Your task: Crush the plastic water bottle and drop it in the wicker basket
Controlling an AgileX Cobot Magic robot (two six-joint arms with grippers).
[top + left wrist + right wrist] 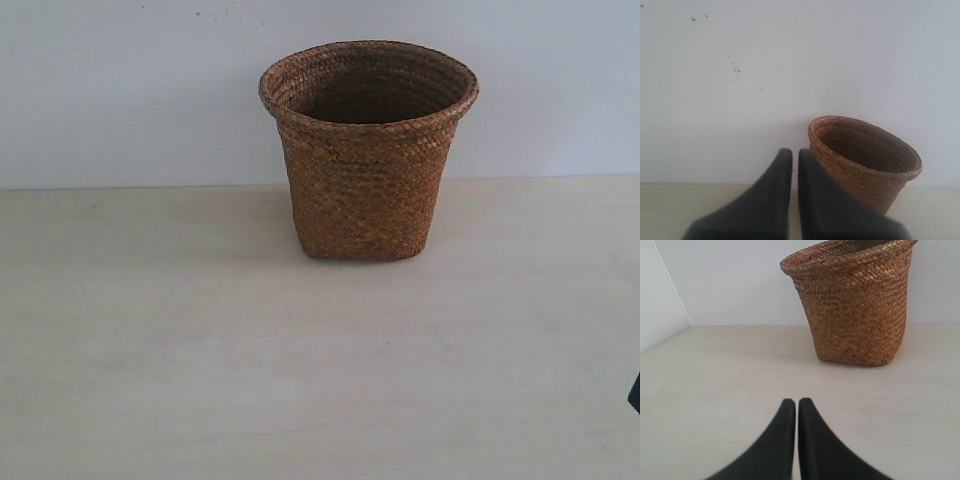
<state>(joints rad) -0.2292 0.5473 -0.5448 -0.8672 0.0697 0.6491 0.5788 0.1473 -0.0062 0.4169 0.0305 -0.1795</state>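
While upright on the table [300, 380], one wicker basket [368, 170]; two grippers, left gripper [795, 156], right gripper [797, 405], fingers clenched together; base clear from right wrist, hidden from left.

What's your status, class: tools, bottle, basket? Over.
Left tool shut, empty; right tool shut, empty. Wicker basket upright on table, mouth unobstructed. Bottle not in view.

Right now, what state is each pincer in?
Left pincer: closed, holding nothing.
Right pincer: closed, holding nothing.
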